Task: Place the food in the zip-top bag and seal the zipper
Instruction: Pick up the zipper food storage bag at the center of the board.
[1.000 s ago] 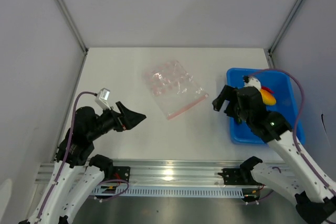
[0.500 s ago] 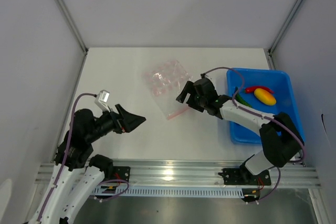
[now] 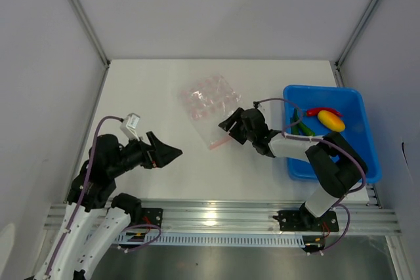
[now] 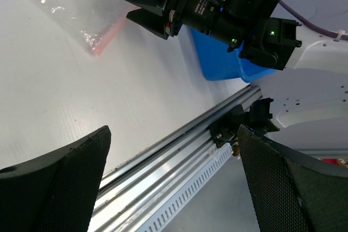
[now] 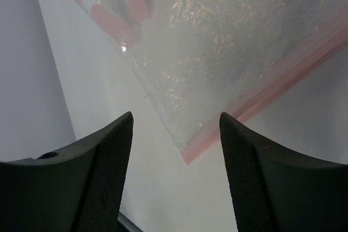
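Right gripper (image 3: 230, 124), jaws parted and empty, over the zipper (image 5: 272, 88) corner of the zip-top bag (image 3: 211, 101); left gripper (image 3: 172, 153), jaws wide, near left.

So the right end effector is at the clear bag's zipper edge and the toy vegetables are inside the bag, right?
Not quite. The right end effector is at the zip-top bag's zipper edge, but the food lies in the blue bin, not the bag; the top external view shows it.
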Controlling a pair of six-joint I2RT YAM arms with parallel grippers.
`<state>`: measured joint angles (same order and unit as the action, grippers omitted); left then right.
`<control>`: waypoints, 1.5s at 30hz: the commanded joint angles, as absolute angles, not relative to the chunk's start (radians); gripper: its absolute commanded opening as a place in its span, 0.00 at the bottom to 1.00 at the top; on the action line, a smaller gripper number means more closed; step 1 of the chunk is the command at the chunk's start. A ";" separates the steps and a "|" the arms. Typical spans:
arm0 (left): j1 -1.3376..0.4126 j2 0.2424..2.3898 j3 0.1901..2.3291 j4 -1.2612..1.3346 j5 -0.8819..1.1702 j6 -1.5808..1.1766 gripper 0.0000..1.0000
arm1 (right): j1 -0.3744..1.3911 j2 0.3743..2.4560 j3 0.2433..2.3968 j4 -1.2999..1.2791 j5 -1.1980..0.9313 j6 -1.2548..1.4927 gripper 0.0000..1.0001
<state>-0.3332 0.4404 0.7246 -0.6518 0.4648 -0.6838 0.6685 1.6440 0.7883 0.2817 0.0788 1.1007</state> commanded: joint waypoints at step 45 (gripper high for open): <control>-0.345 0.626 0.811 -0.724 0.476 -0.491 0.86 | 0.603 1.816 0.874 0.522 0.012 1.077 0.00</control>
